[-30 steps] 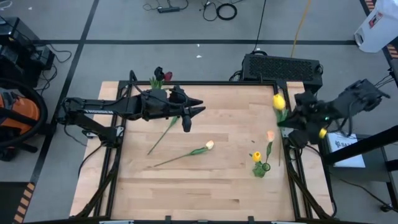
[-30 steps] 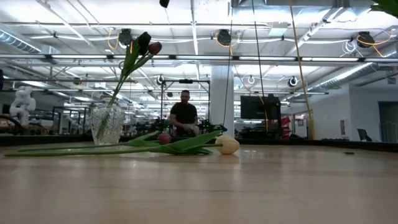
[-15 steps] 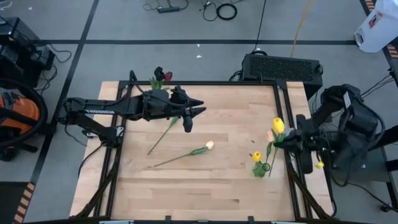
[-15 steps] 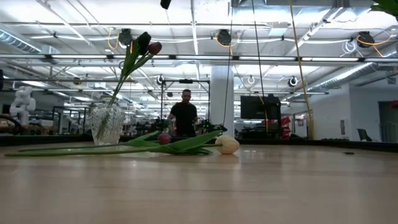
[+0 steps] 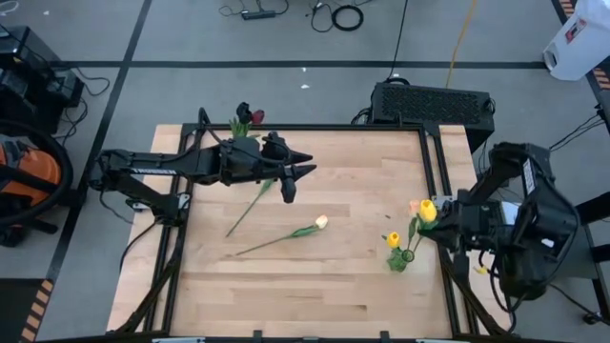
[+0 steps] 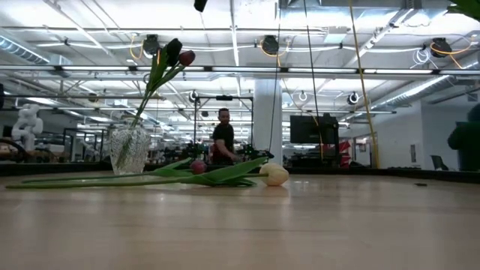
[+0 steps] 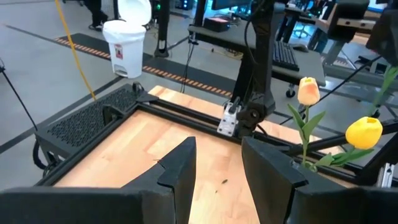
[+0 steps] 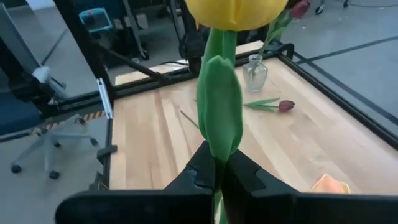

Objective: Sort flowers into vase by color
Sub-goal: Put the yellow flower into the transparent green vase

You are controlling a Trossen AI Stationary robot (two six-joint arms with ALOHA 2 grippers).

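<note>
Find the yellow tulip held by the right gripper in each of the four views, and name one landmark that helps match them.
High: yellow tulip, right table edge.
Low: not in it.
Left wrist: far right.
Right wrist: top centre, stem in the right gripper.
Landmark: peach tulip beside it.

yellow tulip [image 8: 236, 12], green stem [image 8: 219, 112], dark claw [image 8: 214, 177].

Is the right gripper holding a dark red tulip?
No, the right gripper has its fingers shut on the green stem of a yellow tulip.
</note>
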